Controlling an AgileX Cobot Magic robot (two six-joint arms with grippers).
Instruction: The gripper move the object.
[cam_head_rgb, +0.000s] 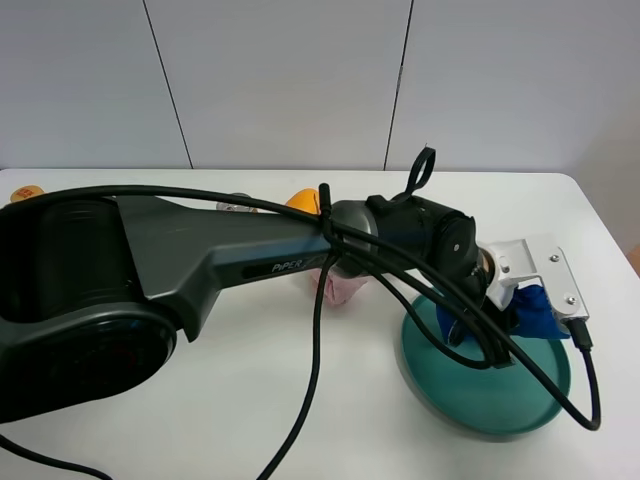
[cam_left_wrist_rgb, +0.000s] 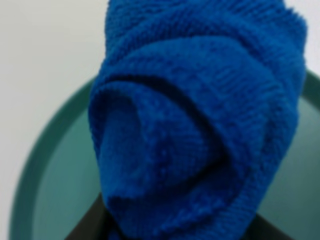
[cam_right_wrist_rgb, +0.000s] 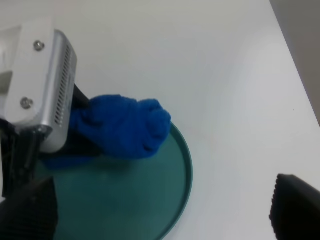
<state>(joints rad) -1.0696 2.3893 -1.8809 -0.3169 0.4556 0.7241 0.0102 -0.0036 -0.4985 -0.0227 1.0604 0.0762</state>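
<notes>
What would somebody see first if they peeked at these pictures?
The big dark robot arm jumps out first, stretching from the left all the way across the white table. Its end effector grips a bright, fuzzy blue cloth over a round teal plate on the right side of the table.

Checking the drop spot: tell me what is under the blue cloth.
Under the blue cloth lies the teal plate, bare where visible. The cloth covers the spot directly beneath, so contact with the plate cannot be seen.
</notes>
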